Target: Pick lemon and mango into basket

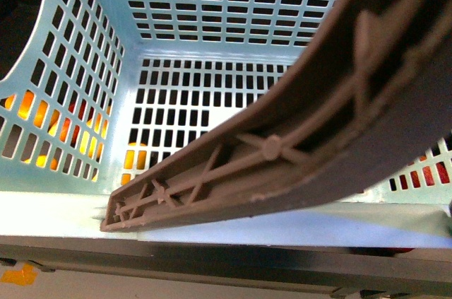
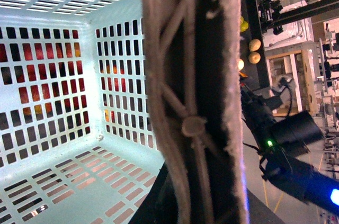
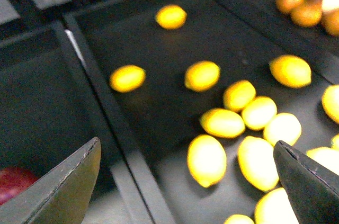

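The light teal basket [image 1: 212, 9] fills the front view, and its brown ribbed handle [image 1: 318, 122] swings across it. The inside holds no fruit. In the left wrist view my left gripper [image 2: 201, 203] is shut on the basket's handle [image 2: 185, 102], beside the slotted floor [image 2: 53, 181]. My right gripper [image 3: 186, 143] hangs open over a black tray with several yellow lemons, the nearest lemon [image 3: 206, 160] lying between and below its fingers. No mango can be picked out; only slivers of orange-yellow fruit [image 1: 28, 108] show through the basket's slots.
A raised black divider [image 3: 106, 113] splits the lemon tray from a neighbouring compartment holding a red fruit [image 3: 16, 179]. Orange-brown fruits [image 3: 304, 7] lie in a farther bin. Red fruit [image 2: 32, 91] shows through the basket wall. My right arm [image 2: 286, 139] reaches past the basket.
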### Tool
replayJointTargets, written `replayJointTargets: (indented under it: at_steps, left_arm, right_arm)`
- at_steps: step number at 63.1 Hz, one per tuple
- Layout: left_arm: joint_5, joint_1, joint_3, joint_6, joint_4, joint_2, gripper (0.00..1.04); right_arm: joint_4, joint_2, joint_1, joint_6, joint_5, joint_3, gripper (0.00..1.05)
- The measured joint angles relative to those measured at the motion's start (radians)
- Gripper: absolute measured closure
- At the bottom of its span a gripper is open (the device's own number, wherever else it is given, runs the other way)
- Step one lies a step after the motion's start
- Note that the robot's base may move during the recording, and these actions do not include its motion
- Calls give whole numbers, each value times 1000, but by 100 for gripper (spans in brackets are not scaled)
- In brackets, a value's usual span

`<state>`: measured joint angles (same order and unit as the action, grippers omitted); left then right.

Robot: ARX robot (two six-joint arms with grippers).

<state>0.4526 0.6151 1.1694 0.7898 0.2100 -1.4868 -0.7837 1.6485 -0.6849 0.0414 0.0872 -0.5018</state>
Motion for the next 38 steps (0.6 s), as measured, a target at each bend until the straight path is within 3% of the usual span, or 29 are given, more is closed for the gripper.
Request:
replayJointTargets:
  at_steps: [18,38]
  left_arm:
    - [-1,0,0,0,0,0,99]
    - [0,0,0,0,0,0,99]
  right_arm:
    - [64,483,-106,-62,-25,-283,9]
    - [150,687,-98,-48,-30,-484,9]
